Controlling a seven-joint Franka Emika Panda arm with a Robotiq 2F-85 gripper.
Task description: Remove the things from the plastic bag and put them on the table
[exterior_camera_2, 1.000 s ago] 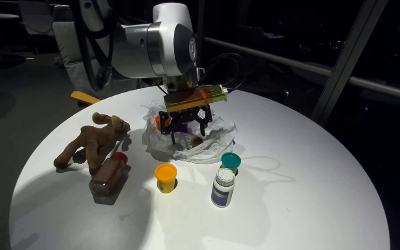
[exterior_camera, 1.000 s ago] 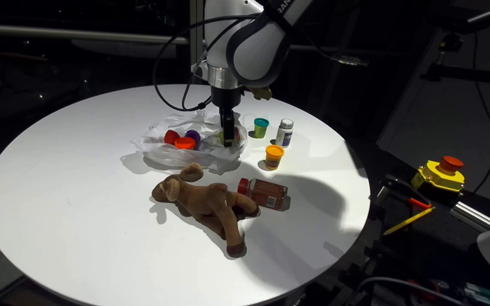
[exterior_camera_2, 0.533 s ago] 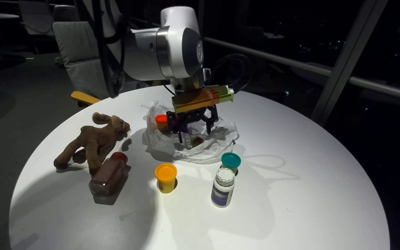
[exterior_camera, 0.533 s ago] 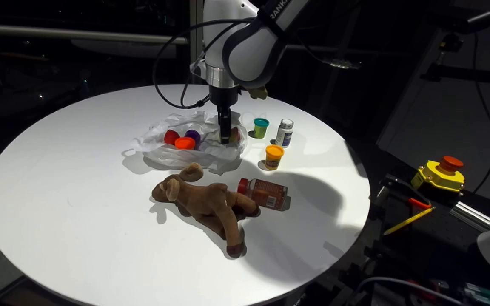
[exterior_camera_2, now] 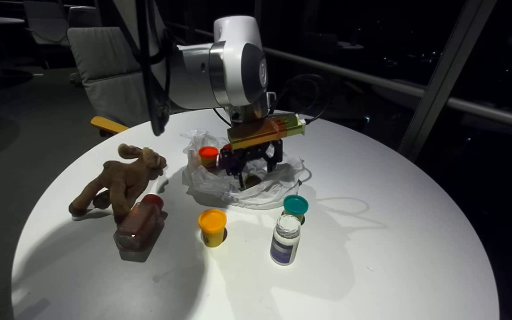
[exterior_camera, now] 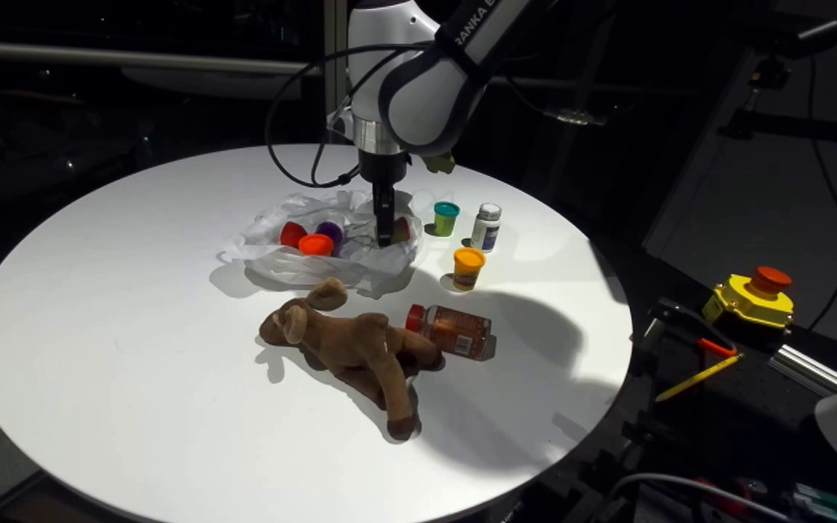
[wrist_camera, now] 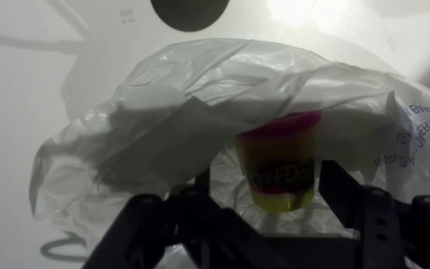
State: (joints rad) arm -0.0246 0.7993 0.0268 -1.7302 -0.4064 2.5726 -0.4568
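Plush [exterior_camera: 357, 341] lies out on worktop [exterior_camera: 135, 378], nearest in an exterior view; unpacking looks partway. Beyond it, bag [exterior_camera: 295, 272] with pink-lidded cup [wrist_camera: 280, 158] inside; step judged to be grasping that cup. Next move: close squarely without pinching bag, then lift. Tool [wrist_camera: 265, 177] stands wide, jaws astride cup, not gripping: gap on one side, contact at other unclear.
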